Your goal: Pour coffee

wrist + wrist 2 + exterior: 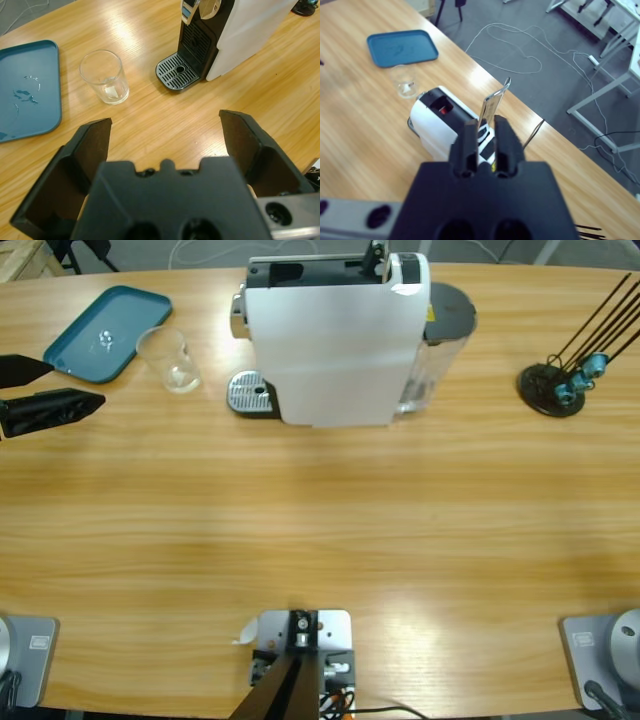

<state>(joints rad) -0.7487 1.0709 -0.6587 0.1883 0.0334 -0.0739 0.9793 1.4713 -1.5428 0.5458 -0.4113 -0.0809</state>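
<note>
Far left, the left gripper [48, 388] is hovering at the table's edge, jaws spread wide, nothing between them. Just beside it a teal tray [108, 332] is lying flat with a few droplets on it. A clear glass tumbler [172, 361] is standing upright on the wooden table [320, 530], next to the tray's corner, apart from the drip grate [250, 394]. The coffee: none is sitting in the tumbler. At centre, the white coffee machine [335, 340] is standing with its silver lever [492, 107] raised; the right gripper [482, 131] is in the air away from that lever, jaws nearly closed. Far right, a black stand with thin rods [560, 380].
</note>
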